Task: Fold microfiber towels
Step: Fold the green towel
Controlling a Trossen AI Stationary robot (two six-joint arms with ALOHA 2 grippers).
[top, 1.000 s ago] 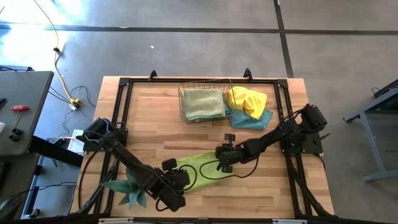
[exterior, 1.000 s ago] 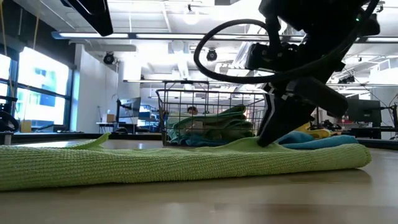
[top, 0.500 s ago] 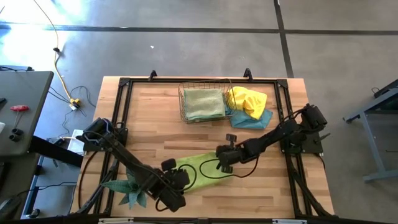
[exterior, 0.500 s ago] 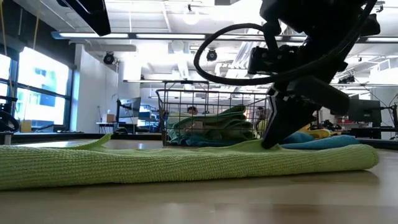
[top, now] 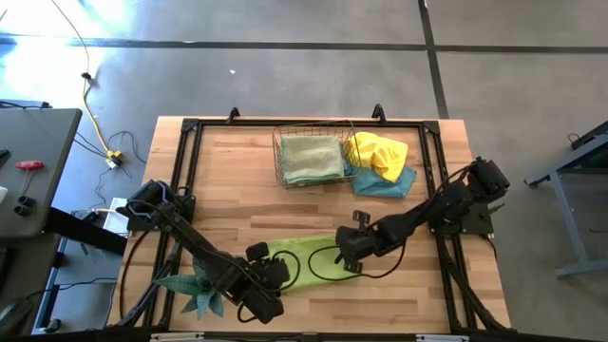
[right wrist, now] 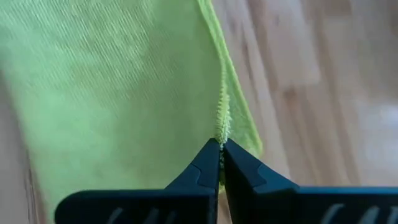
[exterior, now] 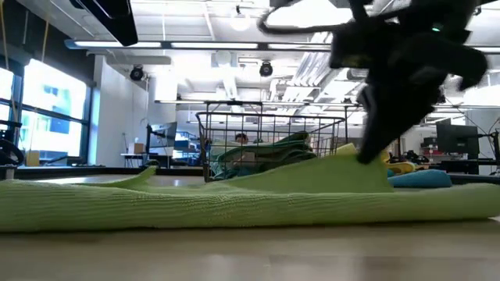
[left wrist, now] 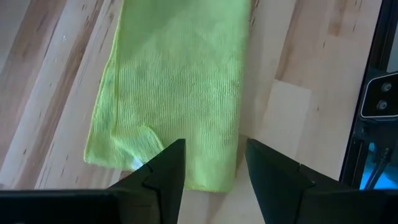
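right gripper [right wrist: 220, 144] pinching the raised edge of the lime green towel [top: 309, 249], which lies near the table's [top: 418, 294] front centre; left gripper [left wrist: 211, 158] spread above the towel's other end; folded towels in the wire basket [top: 312, 159] behind.

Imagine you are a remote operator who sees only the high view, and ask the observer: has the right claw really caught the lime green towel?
Observer: Yes. The right wrist view shows the right claw shut on the lime green towel at its edge.
Operator: Is that edge raised?
Observer: The low view shows it pulled up into a peak under the claw, while the rest lies flat.
Operator: And the left claw?
Observer: The left wrist view shows the left claw open over the towel's other end, gripping nothing.
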